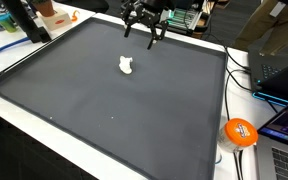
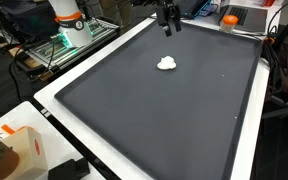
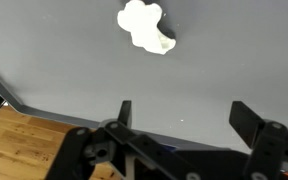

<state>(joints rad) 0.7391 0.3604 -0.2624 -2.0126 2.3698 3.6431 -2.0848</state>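
My gripper (image 1: pixel 140 38) hangs over the far edge of the mat (image 1: pixel 104 110). My fingers (image 3: pixel 125 112) stand wide apart with nothing between them. The lump (image 1: pixel 126 67), small, white and uneven in outline, lies alone on the dark mat, well clear of me.

In an exterior view it sits at about 7 o'clock from my gripper. In an exterior view from another side, the lump (image 2: pixel 167 63) is at 6 o'clock under my gripper (image 2: pixel 168 28). In the wrist view the lump (image 3: pixel 144 26) shows near the top edge, at about 11 o'clock from the gap between my fingers.

To reach it well, I judge I should first bring it to 12 o'clock in the wrist view, then centre it in the gap before I go down at all. It lies low, so my tips would need to come almost to the mat, or they would close above it. One lobe points toward 4 o'clock in the wrist view. I would span the fuller middle rather than that lobe. I cannot tell whether it is soft or hard, so a slow, gentle squeeze seems wise.
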